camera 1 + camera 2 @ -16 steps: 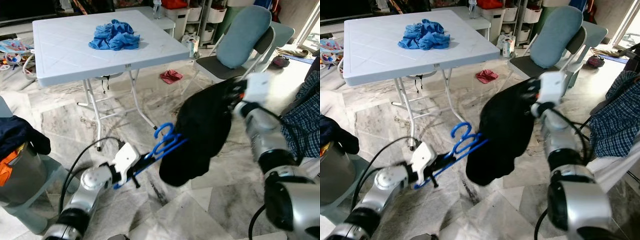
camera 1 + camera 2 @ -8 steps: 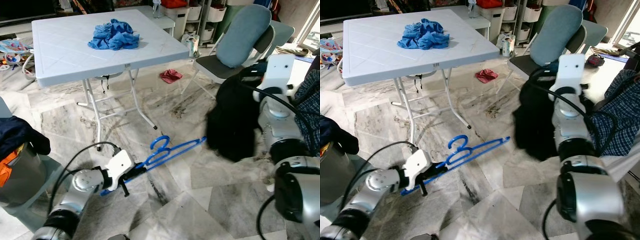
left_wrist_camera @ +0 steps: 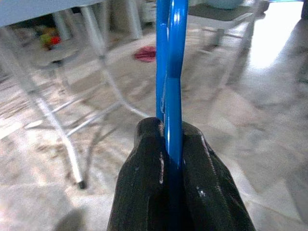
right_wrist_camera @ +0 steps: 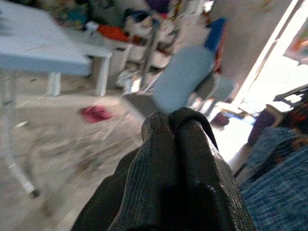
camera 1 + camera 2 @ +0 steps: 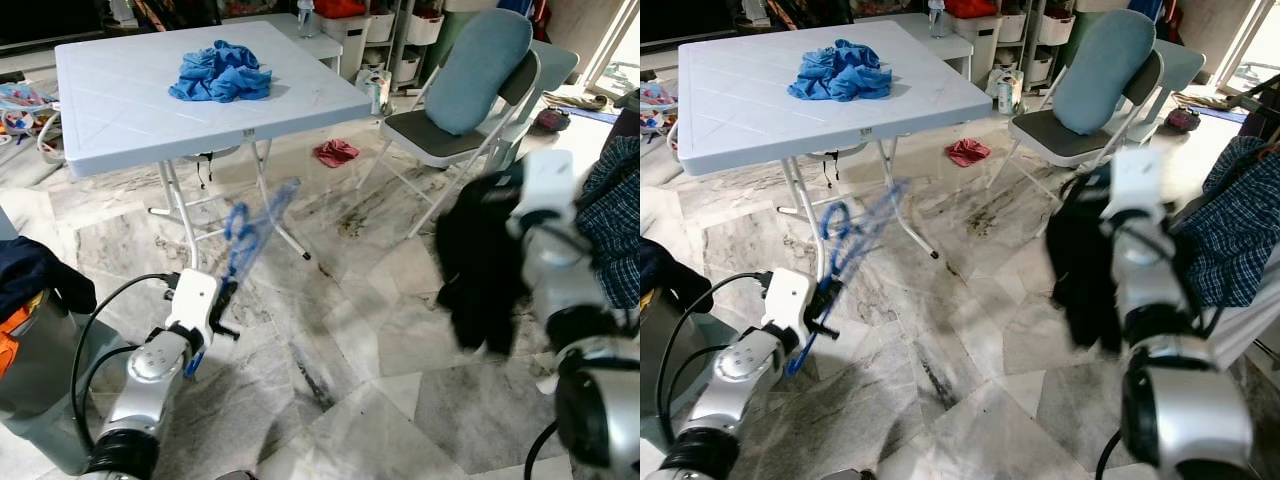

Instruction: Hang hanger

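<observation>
Nearest the robot, the left pincer (image 3: 173, 144) is clenched on the blue hanger (image 3: 171, 72), both black fingers (image 3: 144, 159) pressed against the plastic from either side. In the head views the hanger (image 5: 250, 225) stands nearly upright above the left pincer (image 5: 222, 300), blurred, low over the marble floor (image 5: 330, 370) and just in front of the desk's legs. A black cable loops from the left arm toward the floor.

At the far left edge sits a grey bin (image 5: 35, 380) with dark blue clothing (image 5: 30, 280) and something orange piled on top of it.

On the robot's right, the right pincer (image 4: 180, 127) is clenched on a black garment (image 4: 144, 192), the cloth pinched between the fingertips. From the head camera the black garment (image 5: 480, 265) hangs down from the raised right arm (image 5: 545, 220), clear of the floor and blurred. Just beside it, at the right edge, hangs a blue checked shirt (image 5: 610, 210).

Farther off stands the white folding desk (image 5: 130, 110) with a crumpled blue cloth (image 5: 222, 72) lying on its top. A red rag (image 5: 335, 152) lies on the floor between the desk and a grey folding chair (image 5: 450, 125), which has a light blue cushion (image 5: 485, 65) leaning against its back. Behind them are white storage drawers and shelves (image 5: 385, 25) with assorted clutter too small to make out.
</observation>
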`<state>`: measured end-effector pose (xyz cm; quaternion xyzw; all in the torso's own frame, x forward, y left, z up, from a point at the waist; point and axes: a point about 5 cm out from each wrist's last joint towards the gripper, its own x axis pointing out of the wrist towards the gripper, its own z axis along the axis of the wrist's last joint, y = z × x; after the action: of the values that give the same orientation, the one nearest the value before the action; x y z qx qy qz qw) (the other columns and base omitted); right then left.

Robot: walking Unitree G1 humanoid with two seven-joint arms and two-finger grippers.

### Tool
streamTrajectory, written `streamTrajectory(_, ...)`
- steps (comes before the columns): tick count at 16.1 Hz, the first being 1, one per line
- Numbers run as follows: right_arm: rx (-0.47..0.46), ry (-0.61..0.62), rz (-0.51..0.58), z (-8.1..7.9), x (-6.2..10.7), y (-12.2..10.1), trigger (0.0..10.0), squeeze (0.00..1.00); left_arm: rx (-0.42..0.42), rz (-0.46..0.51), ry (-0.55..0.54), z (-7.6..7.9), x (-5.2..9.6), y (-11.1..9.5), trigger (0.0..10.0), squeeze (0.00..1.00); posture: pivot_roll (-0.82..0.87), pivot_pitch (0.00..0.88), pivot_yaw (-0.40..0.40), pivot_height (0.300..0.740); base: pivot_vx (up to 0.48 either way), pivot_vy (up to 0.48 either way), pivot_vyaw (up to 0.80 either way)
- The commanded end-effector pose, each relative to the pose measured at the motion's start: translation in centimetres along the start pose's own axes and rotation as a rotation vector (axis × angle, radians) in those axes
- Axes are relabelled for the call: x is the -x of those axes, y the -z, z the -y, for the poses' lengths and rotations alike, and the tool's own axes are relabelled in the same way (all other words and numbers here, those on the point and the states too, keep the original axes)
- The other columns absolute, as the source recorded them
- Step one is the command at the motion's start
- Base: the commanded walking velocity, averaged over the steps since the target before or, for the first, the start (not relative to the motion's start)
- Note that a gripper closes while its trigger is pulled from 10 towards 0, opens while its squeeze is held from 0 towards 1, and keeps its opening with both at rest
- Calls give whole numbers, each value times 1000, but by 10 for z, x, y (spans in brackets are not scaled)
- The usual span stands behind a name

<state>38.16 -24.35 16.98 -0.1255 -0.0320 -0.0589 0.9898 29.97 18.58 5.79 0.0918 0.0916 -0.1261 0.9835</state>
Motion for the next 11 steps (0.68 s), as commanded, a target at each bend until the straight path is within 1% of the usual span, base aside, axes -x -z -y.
streamTrajectory(1,-17,-13,57,2,-3,-13,0,0,-9,38,-43,-3,-3,-11,10000,0,-81,0,-33,740,0,0,0)
streamTrajectory(3,-45,-108,53,-7,5,-4,0,0,46,91,-180,-2,-7,-24,10000,0,-78,0,-25,740,0,0,0)
streamTrajectory(4,-50,-145,50,-8,9,1,353,0,48,119,-204,-1,-7,-29,10000,0,-77,0,-23,740,0,0,0)
streamTrajectory(5,-38,-222,48,-11,19,9,3961,0,53,126,-180,7,-3,-29,10000,0,-81,0,-14,740,0,0,0)
streamTrajectory(6,-47,-276,29,-13,23,13,4196,0,48,134,-178,7,0,-29,10000,0,-89,0,-5,740,0,0,0)
streamTrajectory(7,-24,-306,26,-12,27,15,7333,0,63,125,-197,3,1,-27,10000,0,-97,0,5,740,0,0,0)
streamTrajectory(8,-43,-312,23,-11,29,16,10000,0,79,110,-223,-1,3,-25,10000,0,-103,0,15,740,0,0,0)
streamTrajectory(10,-77,-294,15,-11,35,20,10000,0,65,119,-249,-4,6,-27,10000,0,-106,0,22,740,0,0,0)
streamTrajectory(11,-93,-281,15,-13,38,22,10000,0,123,114,-180,5,8,-26,10000,0,-99,0,9,740,0,0,0)
